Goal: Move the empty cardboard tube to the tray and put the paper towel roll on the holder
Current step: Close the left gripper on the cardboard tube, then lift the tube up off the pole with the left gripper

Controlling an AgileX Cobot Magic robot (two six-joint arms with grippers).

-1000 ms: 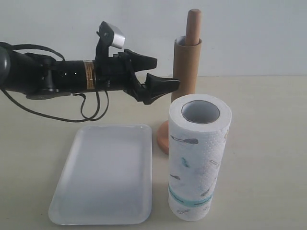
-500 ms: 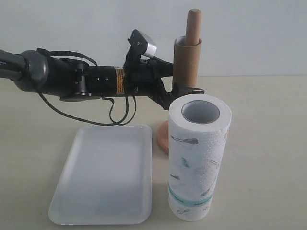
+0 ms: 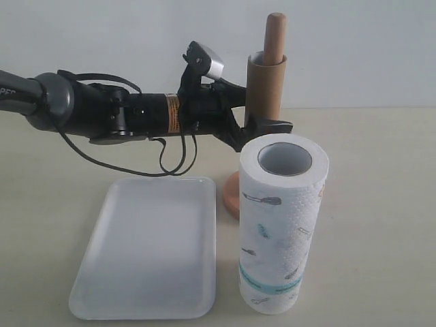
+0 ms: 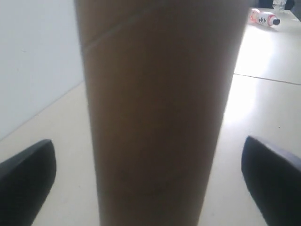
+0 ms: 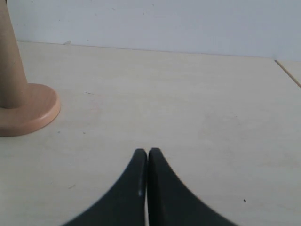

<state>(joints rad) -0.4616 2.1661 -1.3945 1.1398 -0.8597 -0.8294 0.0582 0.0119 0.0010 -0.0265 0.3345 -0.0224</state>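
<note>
Paper towel roll (image 3: 283, 231) stands just in front of holder (image 3: 275, 37), blocking that approach. Left gripper (image 3: 269, 114) straddles cardboard tube (image 3: 264, 85), gap on each side.

Lab-style robot test bench. Bare white wall (image 3: 102, 34), plain pale tabletop (image 3: 381, 204) with seams between panels, cabled black arm (image 3: 88, 112) over it

Pale beige table (image 3: 368, 204), pretty plain. Sitting right on it: the white tray (image 3: 146, 259) lying flat at front left, the paper towel roll (image 3: 283, 225) standing on end just beside the tray's right edge, and the wooden holder (image 3: 231, 194) on its round base right behind the roll.
</note>
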